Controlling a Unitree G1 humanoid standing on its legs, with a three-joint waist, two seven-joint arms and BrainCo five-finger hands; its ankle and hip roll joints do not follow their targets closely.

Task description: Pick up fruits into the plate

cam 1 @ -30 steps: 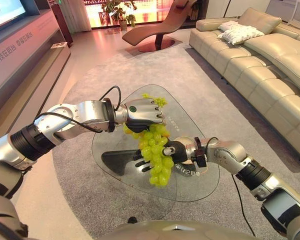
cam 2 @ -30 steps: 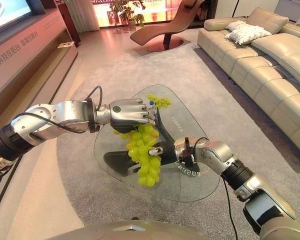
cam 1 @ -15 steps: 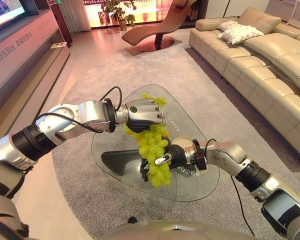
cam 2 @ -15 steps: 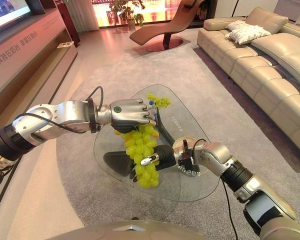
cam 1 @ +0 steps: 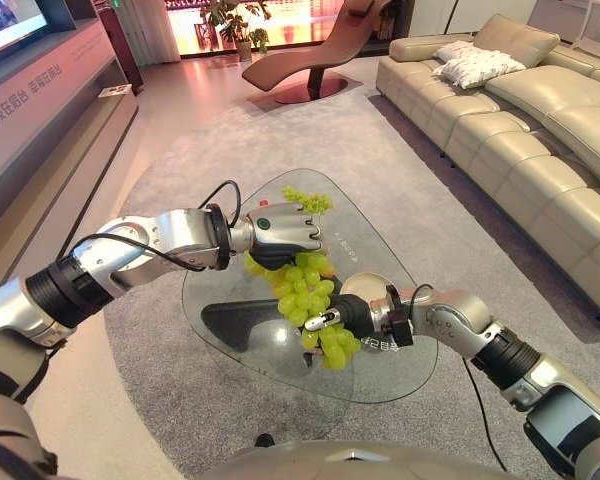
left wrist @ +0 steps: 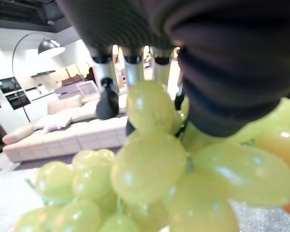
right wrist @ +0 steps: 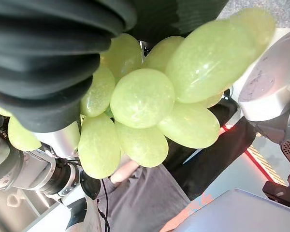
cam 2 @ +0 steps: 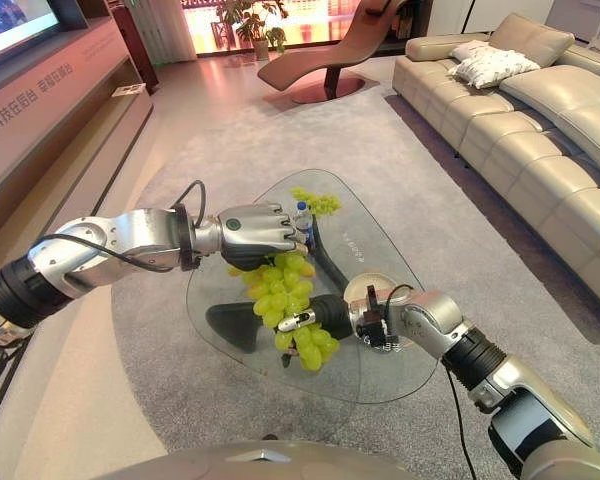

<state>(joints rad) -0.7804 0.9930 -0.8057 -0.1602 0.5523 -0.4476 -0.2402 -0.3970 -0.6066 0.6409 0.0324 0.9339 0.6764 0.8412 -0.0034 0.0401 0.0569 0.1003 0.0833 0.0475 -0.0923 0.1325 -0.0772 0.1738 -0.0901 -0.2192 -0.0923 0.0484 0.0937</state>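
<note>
Left eye view shows the left hand [cam 1: 285,228] over the middle of a glass coffee table [cam 1: 400,375], fingers curled down round the top of a bunch of green grapes [cam 1: 305,295] that hangs below it, above the glass. The right hand [cam 1: 345,316] reaches in from the right and meets the lower part of the bunch; its dark fingers lie against and partly behind the grapes, and a silver finger pokes out on the near side, so the lowest grapes rest around it. Whether those fingers are curled round the fruit or simply under it cannot be told from the head views. In the left wrist view the fingers [left wrist: 130,72] come down straight behind the top grapes, with the dark ribbed cover pressed against the bunch. In the right wrist view the grapes crowd against that hand's dark cover and no fingertip can be made out clearly. A pale round plate [cam 1: 368,287] lies on the glass just behind the right wrist, beside the bunch. A second, smaller cluster of green grapes [cam 1: 308,199] sits at the far end of the table, past the left hand. The table stands on a grey carpet [cam 1: 160,180], with a beige sofa [cam 1: 540,120] along the right and a brown lounge chair [cam 1: 310,65] further back.
</note>
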